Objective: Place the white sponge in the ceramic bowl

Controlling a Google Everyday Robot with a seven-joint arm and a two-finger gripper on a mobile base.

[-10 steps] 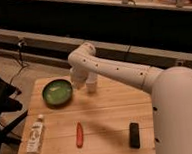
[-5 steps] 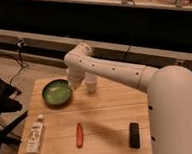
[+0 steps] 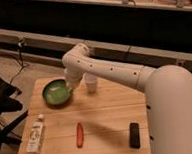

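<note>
The ceramic bowl [image 3: 55,92], round, shallow and glossy green, sits at the back left of the wooden table [image 3: 107,115]. My gripper [image 3: 70,86] hangs at the end of the white arm, just over the bowl's right rim, between the bowl and a small white cup [image 3: 91,83]. I cannot make out the white sponge; whether the gripper holds anything is hidden by the wrist.
A white bottle-shaped item [image 3: 35,136] lies at the front left. A red stick-like item [image 3: 79,134] lies at the front middle. A black block [image 3: 134,135] lies at the front right. A dark chair [image 3: 1,106] stands left of the table.
The arm has moved slightly left, by the bowl's right rim. Nothing on the table has moved.
</note>
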